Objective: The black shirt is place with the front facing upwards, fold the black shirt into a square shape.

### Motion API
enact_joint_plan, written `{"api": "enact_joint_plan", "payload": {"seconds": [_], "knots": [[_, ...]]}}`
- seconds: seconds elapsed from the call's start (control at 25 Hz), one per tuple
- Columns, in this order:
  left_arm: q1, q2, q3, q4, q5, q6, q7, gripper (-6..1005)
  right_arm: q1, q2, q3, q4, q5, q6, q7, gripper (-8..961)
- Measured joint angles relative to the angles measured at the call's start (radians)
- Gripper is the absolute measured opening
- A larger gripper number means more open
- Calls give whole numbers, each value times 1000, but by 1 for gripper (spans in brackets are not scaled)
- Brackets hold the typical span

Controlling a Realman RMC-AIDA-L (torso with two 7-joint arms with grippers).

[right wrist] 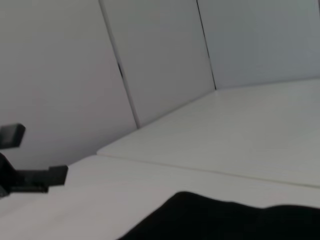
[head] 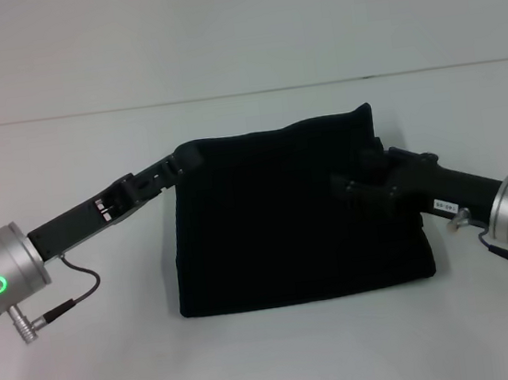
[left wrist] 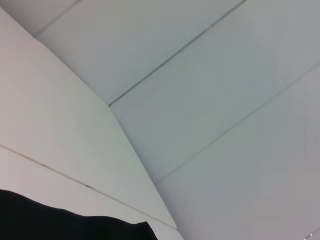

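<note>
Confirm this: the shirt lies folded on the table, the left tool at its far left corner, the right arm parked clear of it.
Not quite. The head view shows the right tool over the shirt, not parked clear. The rest holds: folded shirt on the table, left tool at its far left corner.

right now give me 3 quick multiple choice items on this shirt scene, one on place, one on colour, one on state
1. Where is the left gripper?
A. at the shirt's far left corner
B. at its near edge
C. off the table

2. What colour is the table?
A. brown
B. white
C. green

3. What state is the black shirt in?
A. spread flat with sleeves out
B. hanging in the air
C. folded into a rough rectangle

Answers: 1 A, the head view shows its tip meeting that corner. 2 B, the bare surface is white. 3 C, no sleeves show, while the right gripper lies over its right side.
</note>
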Motion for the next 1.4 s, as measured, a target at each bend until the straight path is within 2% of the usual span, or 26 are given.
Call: {"api": "enact_joint_plan", "payload": {"seconds": [0.36, 0.96, 1.2, 1.4], "knots": [[6, 2, -3, 0, 1, -5, -3, 881, -45, -5, -6, 20, 5, 36, 3, 768], [6, 13, 3, 1, 8, -20, -10, 875, -74, -7, 9, 15, 7, 58, 4, 767], [0, 46, 11, 0, 55, -49, -140, 874, -114, -10, -2, -52, -1, -80, -38, 767], [-43, 68, 36, 2, 167, -201, -375, 873, -183, -10, -3, -95, -8, -234, -172, 766]]}}
